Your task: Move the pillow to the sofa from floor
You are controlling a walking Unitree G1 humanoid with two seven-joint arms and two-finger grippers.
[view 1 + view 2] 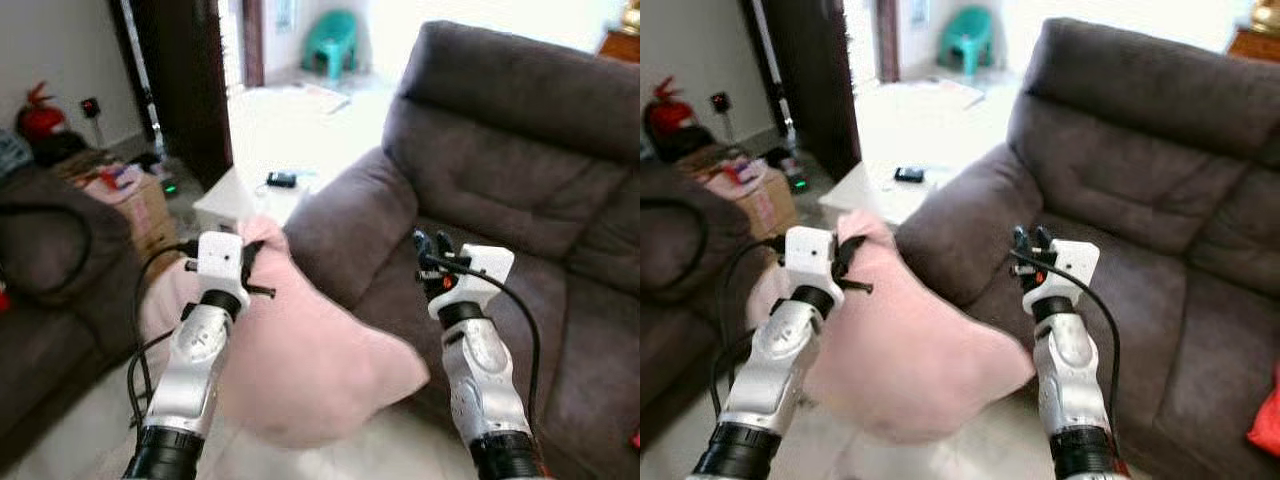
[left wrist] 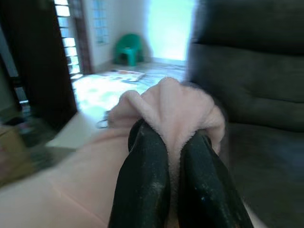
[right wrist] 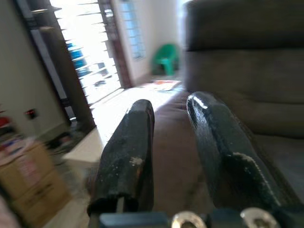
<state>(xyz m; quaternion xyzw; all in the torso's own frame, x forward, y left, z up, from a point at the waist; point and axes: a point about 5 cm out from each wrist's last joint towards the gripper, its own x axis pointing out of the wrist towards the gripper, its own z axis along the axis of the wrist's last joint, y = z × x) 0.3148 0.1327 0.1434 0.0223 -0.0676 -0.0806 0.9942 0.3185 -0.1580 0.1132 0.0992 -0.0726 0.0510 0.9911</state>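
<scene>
A pink pillow (image 1: 310, 370) hangs off the floor in front of the dark brown sofa's armrest (image 1: 350, 220). My left gripper (image 1: 250, 262) is shut on the pillow's upper corner. In the left wrist view the black fingers (image 2: 142, 180) pinch a bunched fold of pink fabric (image 2: 166, 104). My right gripper (image 1: 432, 243) is raised over the front of the sofa seat (image 1: 540, 290), to the right of the pillow and apart from it. In the right wrist view its fingers (image 3: 128, 147) stand open with nothing between them.
A second dark sofa (image 1: 50, 260) stands on the left, with a cardboard box (image 1: 140, 205) beside it. A low white table (image 1: 235, 195) carrying a small dark object (image 1: 281, 180) stands behind the pillow. A red item (image 1: 1265, 420) lies on the sofa's right end.
</scene>
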